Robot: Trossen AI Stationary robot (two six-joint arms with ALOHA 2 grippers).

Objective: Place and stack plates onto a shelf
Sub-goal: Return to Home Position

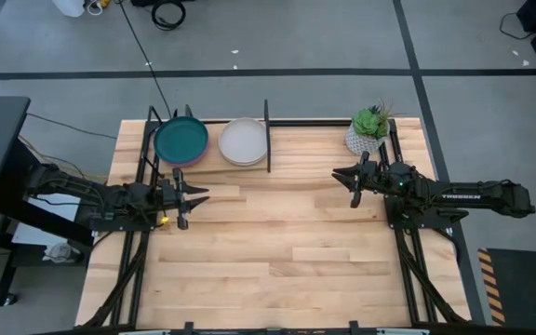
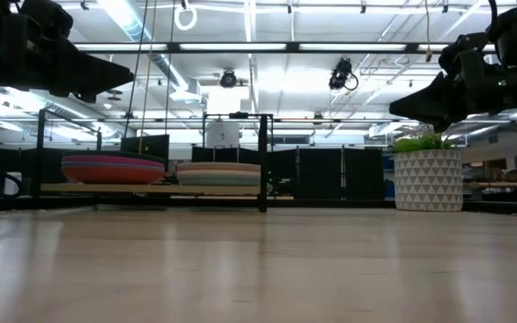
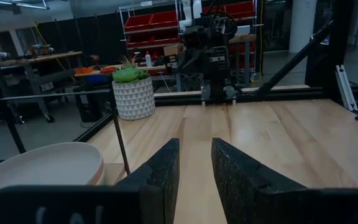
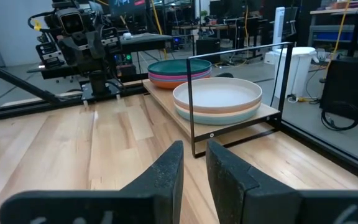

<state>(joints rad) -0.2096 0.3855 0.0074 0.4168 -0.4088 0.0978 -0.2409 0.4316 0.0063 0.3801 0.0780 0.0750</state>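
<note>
Two stacks of plates rest on the shelf's wood plank at the table's far edge. The left stack has a dark teal plate on top, with magenta and orange ones under it. The right stack has a grey-white plate on top and lies next to the black upright divider. My left gripper hovers over the table, near of the teal stack, open by a narrow gap. My right gripper hovers right of the divider, also open by a narrow gap. Both hold nothing.
A potted green plant in a white patterned pot stands at the far right corner, close behind my right gripper. Black frame rails run along the table's left and right sides. Bare wood tabletop lies between and near of the arms.
</note>
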